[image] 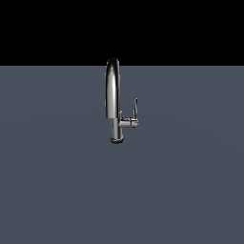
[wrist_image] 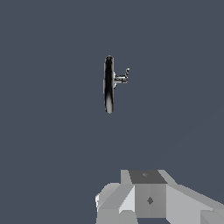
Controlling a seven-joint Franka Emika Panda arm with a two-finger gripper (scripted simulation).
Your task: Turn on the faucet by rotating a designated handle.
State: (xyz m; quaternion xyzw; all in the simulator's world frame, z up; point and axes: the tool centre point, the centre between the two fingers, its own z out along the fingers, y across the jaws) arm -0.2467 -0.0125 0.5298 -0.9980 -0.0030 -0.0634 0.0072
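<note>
The faucet (image: 113, 95) is shiny chrome with a tall arched spout. It stands upright on the flat grey-blue floor (image: 57, 181), near the middle of the exterior view. The handle (image: 135, 108) is a thin flat lever pointing up from a short stub on the exterior view's right of the body. In the wrist view the faucet (wrist_image: 108, 85) is seen from above and far off, with the handle (wrist_image: 125, 74) sticking out to one side. No gripper fingers show in the exterior view. The grey blocky gripper fingers show at the wrist view's edge.
The grey-blue floor spreads all around the faucet, and I see no other objects on it. Beyond its far edge the exterior view is black.
</note>
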